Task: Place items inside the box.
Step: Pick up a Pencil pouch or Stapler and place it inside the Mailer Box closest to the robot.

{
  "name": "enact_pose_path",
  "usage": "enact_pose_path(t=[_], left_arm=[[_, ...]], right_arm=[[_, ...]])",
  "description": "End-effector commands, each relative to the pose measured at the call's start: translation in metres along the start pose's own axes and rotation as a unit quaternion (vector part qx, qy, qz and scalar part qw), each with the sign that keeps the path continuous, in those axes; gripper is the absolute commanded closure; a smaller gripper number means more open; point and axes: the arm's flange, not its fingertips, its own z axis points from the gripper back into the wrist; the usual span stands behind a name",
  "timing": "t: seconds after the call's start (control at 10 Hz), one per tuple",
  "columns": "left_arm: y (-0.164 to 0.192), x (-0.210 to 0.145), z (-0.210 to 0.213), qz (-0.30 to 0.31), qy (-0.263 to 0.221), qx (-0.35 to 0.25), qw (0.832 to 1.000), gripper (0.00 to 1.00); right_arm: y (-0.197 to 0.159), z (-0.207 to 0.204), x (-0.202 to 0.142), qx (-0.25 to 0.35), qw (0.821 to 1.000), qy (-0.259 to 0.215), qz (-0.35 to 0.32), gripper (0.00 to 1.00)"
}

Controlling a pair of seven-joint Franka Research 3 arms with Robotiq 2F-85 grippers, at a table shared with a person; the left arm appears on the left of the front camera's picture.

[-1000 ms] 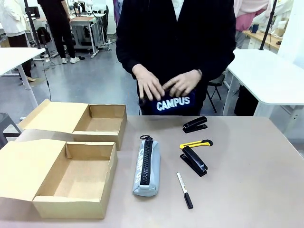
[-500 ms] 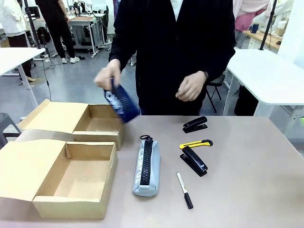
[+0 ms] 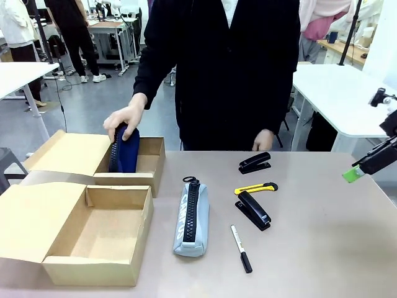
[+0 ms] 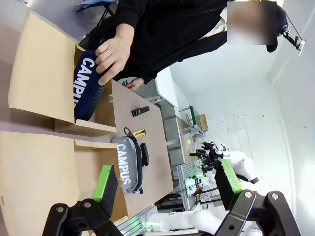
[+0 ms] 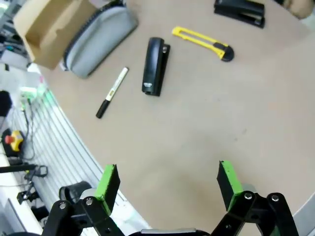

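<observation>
Navy pencil case point(image 3: 124, 151) on end in far box point(image 3: 159, 166) under person's curled hand point(image 3: 126, 118); left gripper point(image 4: 164, 171), right gripper point(image 5: 167, 171) agape, empty.

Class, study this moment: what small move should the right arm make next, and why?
Probably lower the open right claw toward the near stapler: it lies free on the table, on that arm's side, while the person's hand holds the navy case in the far box.
</observation>
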Motion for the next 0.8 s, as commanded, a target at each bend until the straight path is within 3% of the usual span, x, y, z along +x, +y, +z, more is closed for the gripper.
enact_pose_path(t=[0.0, 0.2, 0.4, 0.7], left_arm=[[-0.002, 0.0, 0.0, -0.011, -0.006, -0.012, 1.0, 0.0], [-0.002, 0.0, 0.0, -0.011, -0.006, -0.012, 1.0, 0.0], [-0.002, 0.0, 0.0, -0.011, -0.006, -0.012, 1.0, 0.0], [-0.002, 0.0, 0.0, -0.011, -0.006, -0.012, 1.0, 0.0]], right_arm=[[0.004, -0.011, 0.018, -0.009, 0.994, 0.026, 0.109, 0.0], [-0.012, -0.026, 0.059, -0.034, 0.973, 0.036, 0.225, 0.0], [-0.03, -0.06, 0.11, -0.033, 0.949, 0.086, 0.302, 0.0], [-0.052, -0.113, 0.181, -0.106, 0.918, 0.093, 0.371, 0.0]])
